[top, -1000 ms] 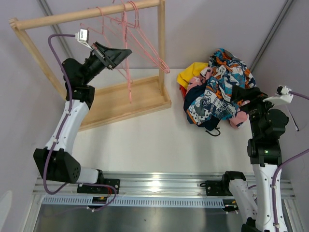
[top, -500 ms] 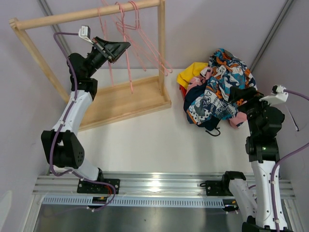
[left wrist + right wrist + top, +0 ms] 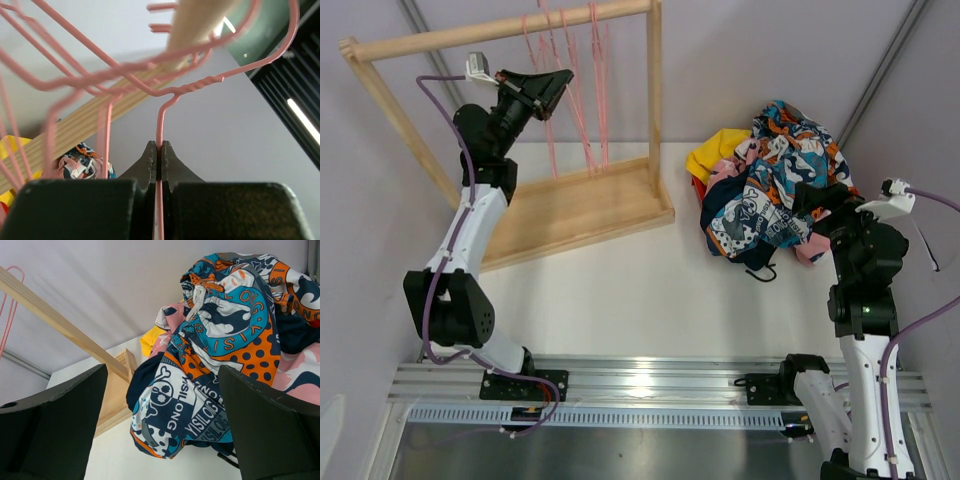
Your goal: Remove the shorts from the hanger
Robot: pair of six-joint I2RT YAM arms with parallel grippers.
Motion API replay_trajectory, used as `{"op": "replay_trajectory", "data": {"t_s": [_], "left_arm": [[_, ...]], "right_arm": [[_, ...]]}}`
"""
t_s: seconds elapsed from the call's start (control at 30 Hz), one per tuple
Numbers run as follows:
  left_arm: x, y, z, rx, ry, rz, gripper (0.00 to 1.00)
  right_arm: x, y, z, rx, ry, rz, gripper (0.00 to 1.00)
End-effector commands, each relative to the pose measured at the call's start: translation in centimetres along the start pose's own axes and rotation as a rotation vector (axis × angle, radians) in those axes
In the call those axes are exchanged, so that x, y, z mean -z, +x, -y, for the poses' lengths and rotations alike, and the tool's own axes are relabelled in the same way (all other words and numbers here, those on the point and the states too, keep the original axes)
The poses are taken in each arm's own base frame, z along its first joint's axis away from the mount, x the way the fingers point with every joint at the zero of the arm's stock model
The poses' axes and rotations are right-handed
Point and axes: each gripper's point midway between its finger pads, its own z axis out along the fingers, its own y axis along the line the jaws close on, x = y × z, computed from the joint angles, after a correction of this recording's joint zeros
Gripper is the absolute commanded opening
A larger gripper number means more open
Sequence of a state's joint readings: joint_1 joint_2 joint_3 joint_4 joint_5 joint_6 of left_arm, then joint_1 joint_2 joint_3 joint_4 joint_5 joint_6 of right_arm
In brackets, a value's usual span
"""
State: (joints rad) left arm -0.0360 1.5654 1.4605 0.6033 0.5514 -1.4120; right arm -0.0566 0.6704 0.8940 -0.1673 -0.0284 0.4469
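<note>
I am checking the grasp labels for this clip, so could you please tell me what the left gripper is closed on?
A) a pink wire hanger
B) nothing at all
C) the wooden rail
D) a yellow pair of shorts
A: in the left wrist view the left gripper is shut on the wire of a pink hanger just below its hook, while the shorts lie in a pile elsewhere.
</note>
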Motion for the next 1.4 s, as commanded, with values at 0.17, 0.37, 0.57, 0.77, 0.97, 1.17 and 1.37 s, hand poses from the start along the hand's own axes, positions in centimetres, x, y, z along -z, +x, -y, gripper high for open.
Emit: {"op": "replay_trajectory", "data": {"t_s": [0.17, 0.37, 0.57, 0.77, 0.97, 1.17, 1.37], "left_arm": [[0.1, -2.5, -1.9, 0.037, -0.202, 0.112, 0.24], [1.5, -1.5, -0.1, -0.058, -0.204, 0.073, 0.82], [5.9, 1.2, 3.8, -0.254, -0.238, -0.019, 0.99], [12.0, 4.3, 6.6, -0.471, -0.311, -0.101, 0.99], [19.8, 3.3, 8.0, -0.798, -0.546, -0.024, 0.99], [25.1, 3.8, 7.0, -0.917, -0.711, -0.090, 0.99], [28.7, 3.9, 6.4, -0.982, -0.806, -0.081, 0.99]], "right_arm": [[0.9, -0.6, -0.1, 0.026, -0.007, 0.021, 1.00], [1.4, -0.9, -0.2, 0.029, -0.007, 0.026, 1.00], [2.1, -1.6, -0.7, 0.019, -0.017, 0.042, 0.99], [3.4, -3.3, -1.5, 0.019, -0.014, 0.051, 0.99], [5.6, -7.4, -4.9, 0.012, -0.052, 0.009, 1.00], [9.4, -10.5, -7.1, 0.030, -0.057, -0.034, 0.99], [12.3, -9.5, -6.2, 0.011, 0.021, -0.125, 1.00]]}}
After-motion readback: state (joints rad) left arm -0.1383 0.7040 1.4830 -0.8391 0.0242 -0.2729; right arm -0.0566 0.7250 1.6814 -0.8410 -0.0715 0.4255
